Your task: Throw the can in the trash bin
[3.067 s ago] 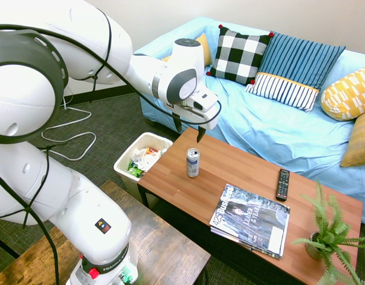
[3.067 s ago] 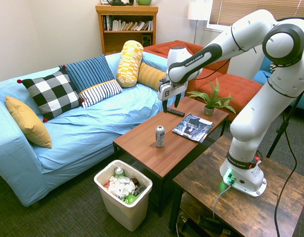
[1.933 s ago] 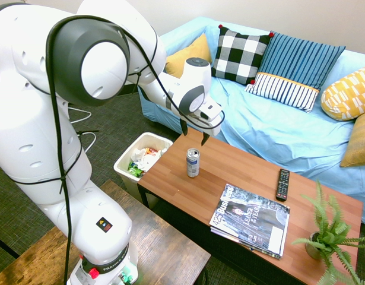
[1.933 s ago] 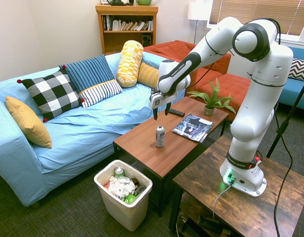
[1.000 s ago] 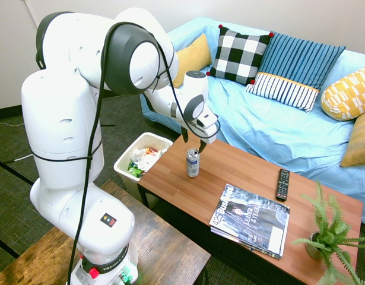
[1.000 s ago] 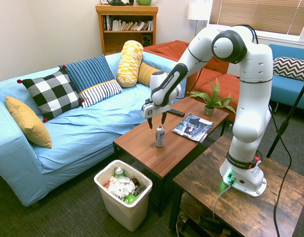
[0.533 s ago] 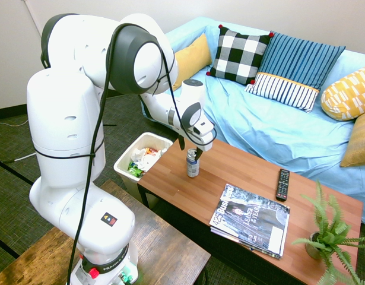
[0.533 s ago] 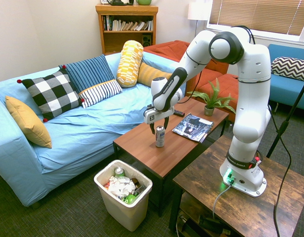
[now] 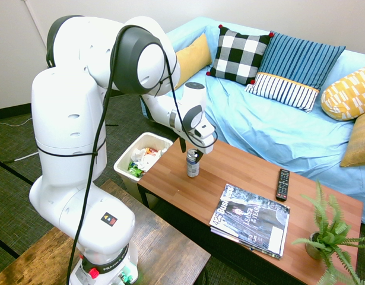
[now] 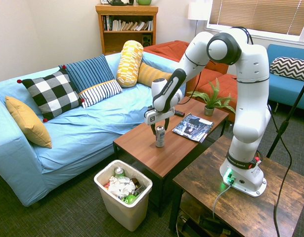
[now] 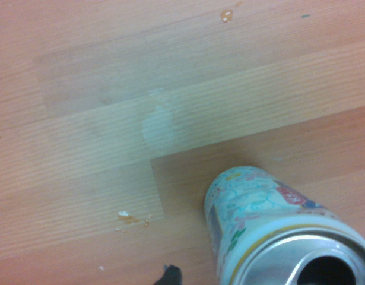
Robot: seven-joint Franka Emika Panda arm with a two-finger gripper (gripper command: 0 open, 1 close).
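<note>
Slim silver-and-blue drink can upright on brown wooden bench. Jaws around its top, apart; contact unclear, perhaps grip just forming. Reach about done; lift, carry and drop into cream rectangular plastic trash bin left.

Two opposed wide views, wrist close-up

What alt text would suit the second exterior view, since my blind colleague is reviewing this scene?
A robot arm reaches over a coffee table, its gripper at the top of an upright can. A filled trash bin stands on the floor beside the table. Behind are a blue-covered sofa with pillows and a bookcase.
</note>
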